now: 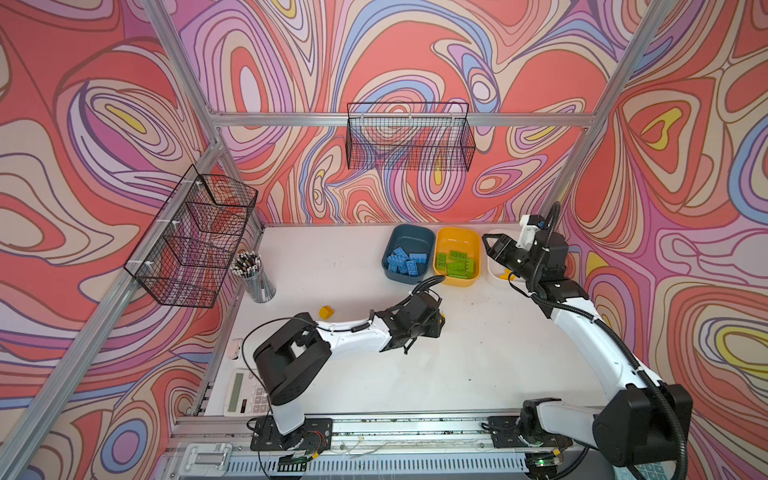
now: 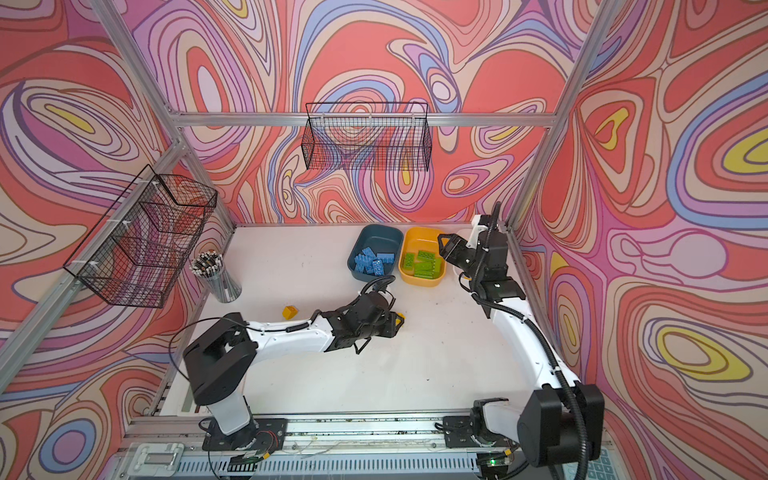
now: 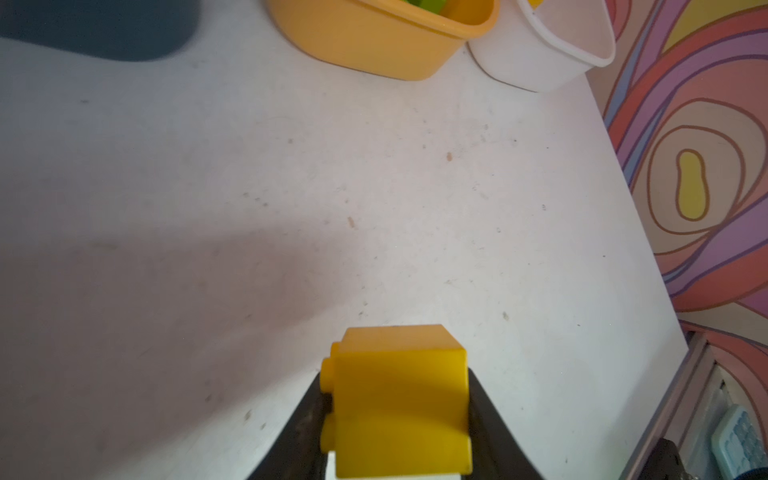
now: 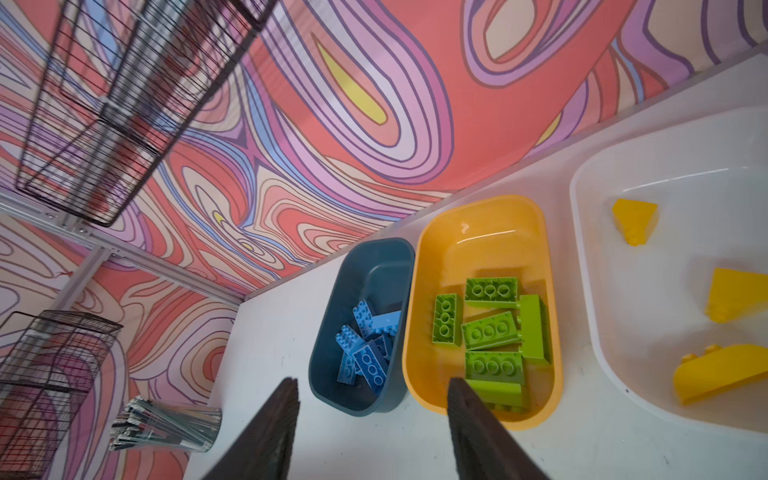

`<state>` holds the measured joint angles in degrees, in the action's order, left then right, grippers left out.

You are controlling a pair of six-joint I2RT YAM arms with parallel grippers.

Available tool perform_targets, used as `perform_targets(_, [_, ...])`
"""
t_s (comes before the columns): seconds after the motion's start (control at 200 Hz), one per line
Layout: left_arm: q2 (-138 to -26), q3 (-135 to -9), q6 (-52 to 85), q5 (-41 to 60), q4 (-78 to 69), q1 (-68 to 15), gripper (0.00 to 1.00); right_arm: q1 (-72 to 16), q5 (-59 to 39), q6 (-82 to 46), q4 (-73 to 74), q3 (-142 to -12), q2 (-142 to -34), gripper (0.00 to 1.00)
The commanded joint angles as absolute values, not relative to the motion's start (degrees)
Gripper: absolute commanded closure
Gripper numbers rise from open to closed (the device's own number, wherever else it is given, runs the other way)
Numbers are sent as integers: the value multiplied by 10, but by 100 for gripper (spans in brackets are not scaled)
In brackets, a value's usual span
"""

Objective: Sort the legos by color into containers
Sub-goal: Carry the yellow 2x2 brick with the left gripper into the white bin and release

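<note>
Yellow brick (image 3: pixel 399 407) was clamped in the left pincer (image 2: pixel 397 322), jaws closed on its two side faces and studs turned toward one jaw. Whether it cleared the surface (image 1: pixel 457 365) could not be told. In both top views this pincer stood at frame centre. The white tub (image 1: pixel 493 272), which holds yellow bricks, lay up and to the right of it, last in the row after the blue tub (image 1: pixel 409 237) and the yellow tub (image 1: pixel 457 235). The right pincer (image 4: pixel 372 384) hung over that row, jaws apart and empty, its arm covering part of the white tub. The right arm was nearer, so the diagonal carry probably required clearance. A loose brick (image 1: pixel 326 311) lay left of centre.
</note>
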<state>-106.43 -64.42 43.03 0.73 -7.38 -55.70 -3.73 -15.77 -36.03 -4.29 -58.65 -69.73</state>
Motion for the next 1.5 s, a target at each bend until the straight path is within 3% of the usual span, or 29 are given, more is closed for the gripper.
perform_targets(0.0, [-1137, -723, 423, 71, -179, -561, 64, -41, -193, -395, -25, -605, -677, 39])
perform_targets(0.376, [-1368, -998, 423, 125, -303, -560, 62, -50, -232, -444, 117, -545, -600, 39])
perform_targets(0.891, [-1637, -1413, 410, 37, -257, -561, 61, -91, -227, -433, 146, -522, -574, 39])
perform_targets(1.192, [-1690, -1487, 387, -65, -251, -563, 53, -94, -227, -428, 161, -501, -562, 39])
perform_targets(1.492, [-1728, -1544, 365, -90, -214, -563, 46, -96, -223, -428, 160, -499, -554, 39])
